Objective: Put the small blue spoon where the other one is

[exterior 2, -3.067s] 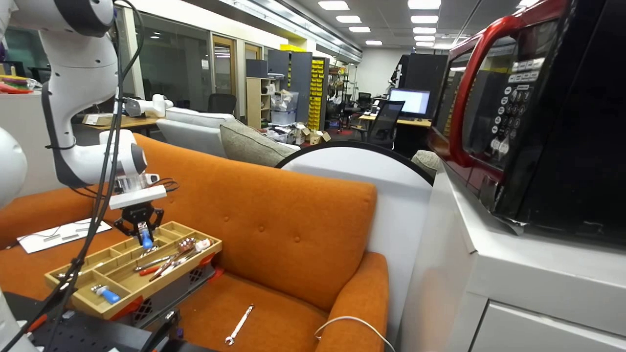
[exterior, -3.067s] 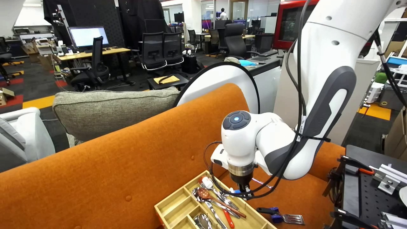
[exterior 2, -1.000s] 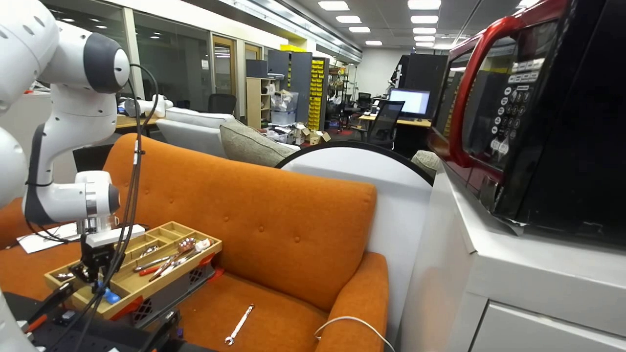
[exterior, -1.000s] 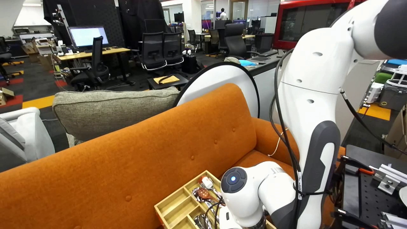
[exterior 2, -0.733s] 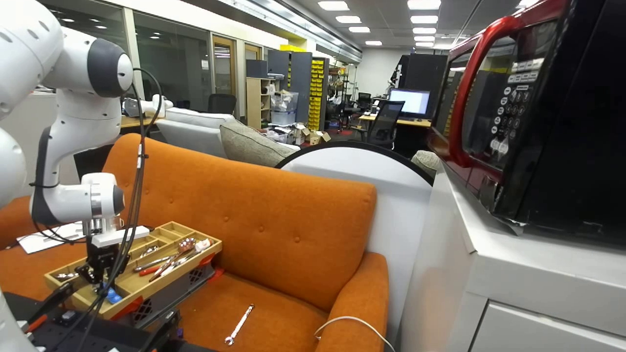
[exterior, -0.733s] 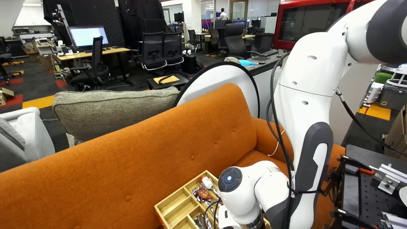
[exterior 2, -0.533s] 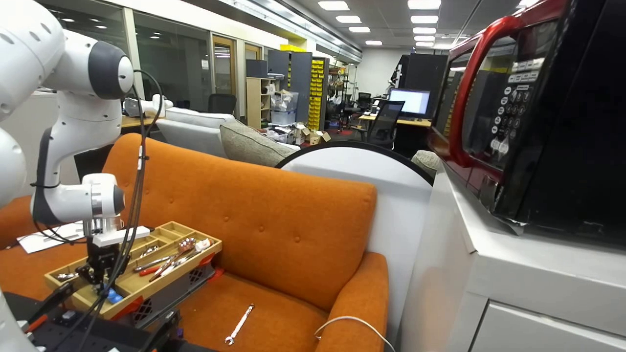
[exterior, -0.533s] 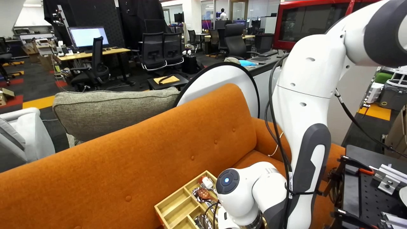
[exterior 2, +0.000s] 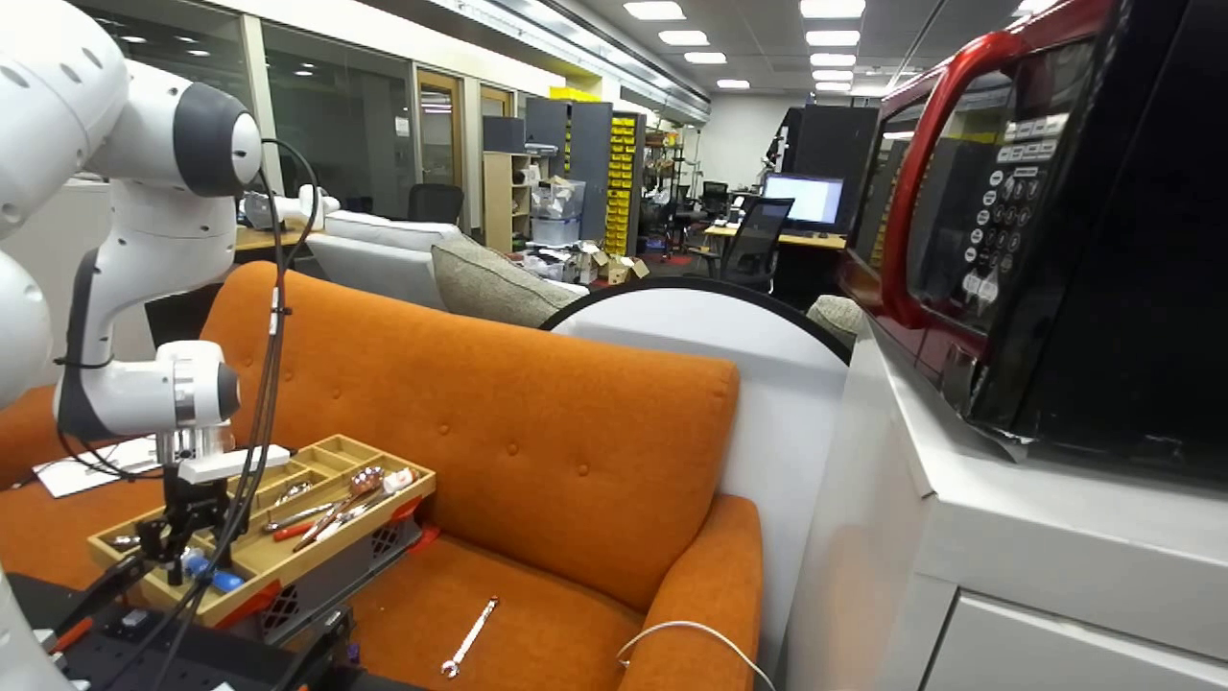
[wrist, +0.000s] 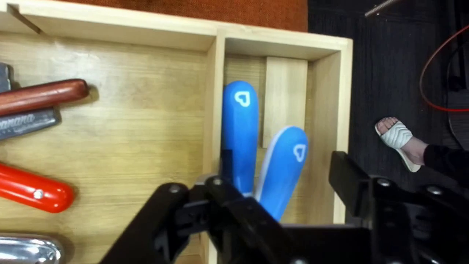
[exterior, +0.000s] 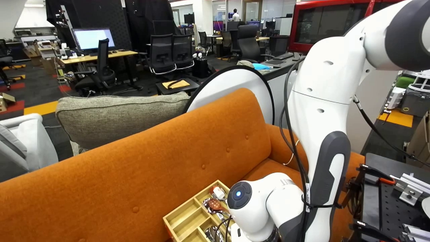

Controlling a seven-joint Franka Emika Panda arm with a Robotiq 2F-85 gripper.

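Note:
Two small blue spoons lie together in the end compartment of the wooden tray [wrist: 344, 91]. In the wrist view, one blue handle [wrist: 240, 128] rests along the divider; the second blue handle [wrist: 284, 165] slants beside it. Their metal ends are hidden behind my gripper [wrist: 284, 170] there. The jaws stand wide apart over the compartment, one finger by the divider and the other near the outer wall, gripping neither spoon. In an exterior view my gripper [exterior 2: 200, 561] is low over that compartment, with a blue spoon handle [exterior 2: 227, 581] showing beside it.
The neighbouring compartment holds a brown wooden handle [wrist: 44, 96], a red handle [wrist: 33, 189] and silvery utensils. An orange sofa [exterior: 151, 174] surrounds the tray, with a wrench [exterior 2: 470, 638] on its seat. A black table [exterior: 396, 201] with clamps stands close by. Cables hang along the arm.
About three seconds ago my gripper held a blue spoon above the tray's middle. It moved to the end compartment and lowered. Within the last half second the jaws opened and released the spoon.

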